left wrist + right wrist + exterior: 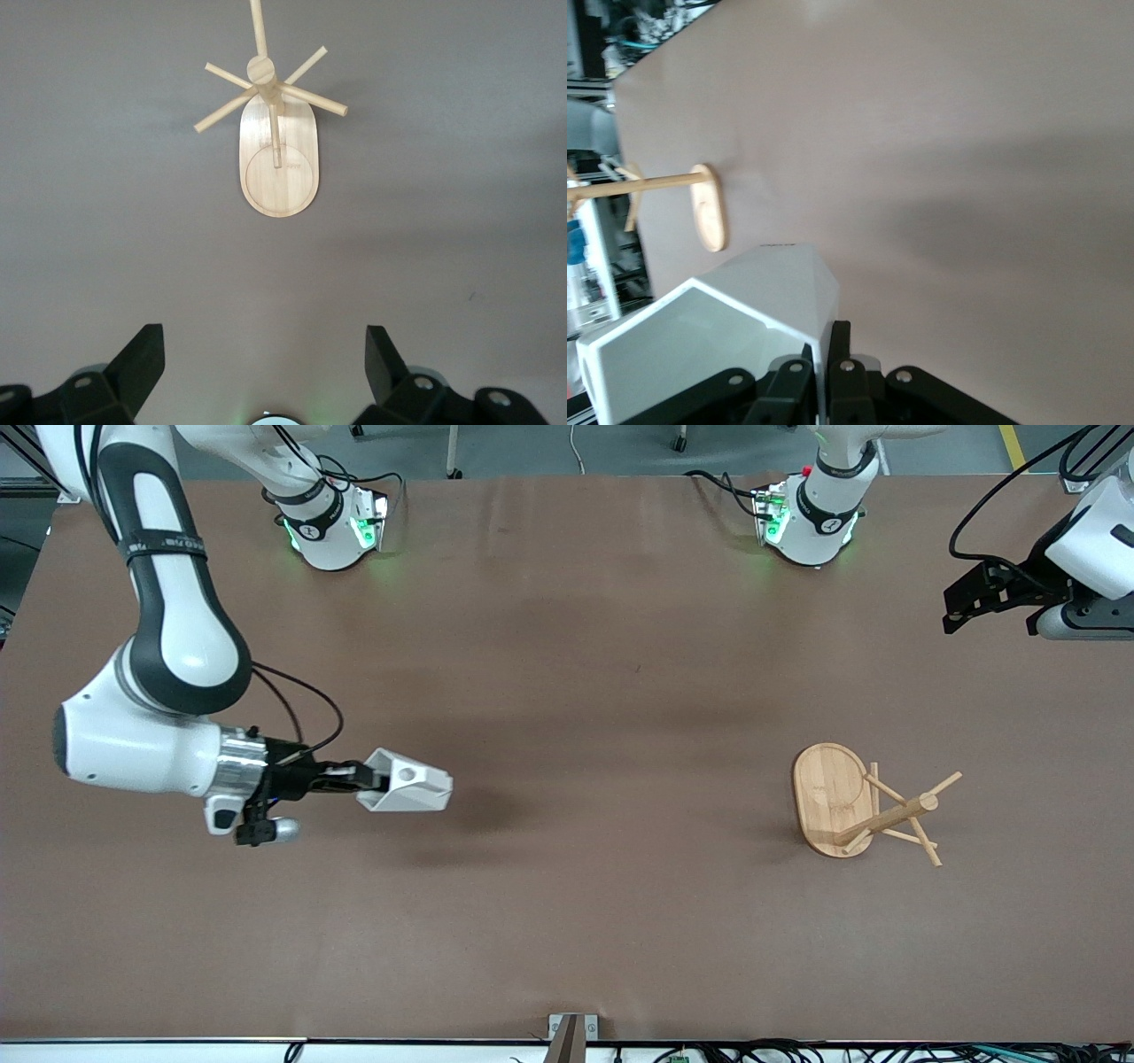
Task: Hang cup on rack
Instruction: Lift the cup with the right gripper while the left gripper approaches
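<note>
Front view: the right tool (376, 781) is up in the air over the right arm's end of the table (567, 646), its fingers pinching the cup (407, 781) by the wall at its open rim. The cup is held tipped on its side, clear of the table, a dark shadow on the surface beneath it. The rack (864, 806) stands on the table toward the left arm's end, well apart from the cup, its oval base flat on the surface, post upright, pegs angling out from the post. Between cup and rack lies only bare brown table; no object stands in the way. The left tool (988, 607) hangs over the table edge at the left arm's end, holding nothing; this arm waits. In the left wrist view the two black fingers (133, 367) are spread wide apart, with the rack (276, 159) seen from above. In the right wrist view the cup (722, 341) fills the foreground, the tool's fingers (837, 359) pressed against one wall of it; the rack (704, 205) shows farther off. The two arm bases stand along the table edge farthest from the front camera, green lights lit, cables trailing beside them.
</note>
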